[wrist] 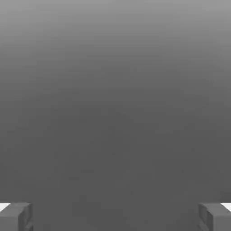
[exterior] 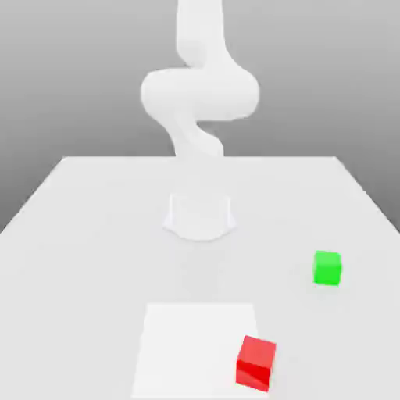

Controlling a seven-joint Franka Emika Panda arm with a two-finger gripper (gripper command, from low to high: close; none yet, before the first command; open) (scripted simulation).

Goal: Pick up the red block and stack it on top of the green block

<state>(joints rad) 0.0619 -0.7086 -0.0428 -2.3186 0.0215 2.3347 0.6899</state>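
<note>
Red block (exterior: 255, 363) sits tilted around on its flat base at one corner of a white square (exterior: 195, 348), overlapping the square's edge on the exterior view's right. Farther toward the exterior view's right, well apart from it, the green block (exterior: 327, 268) rests on the pale table (exterior: 86, 258), nearer the arm's base (exterior: 200, 217). The white arm (exterior: 201, 94) rises behind both blocks. In the hand view, the claw (wrist: 115, 217) is wide open, its two fingers (wrist: 20, 216) spread well apart with nothing between them.

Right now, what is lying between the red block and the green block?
Nothing; in the exterior view, bare tabletop separates the red block from the green block.
</note>
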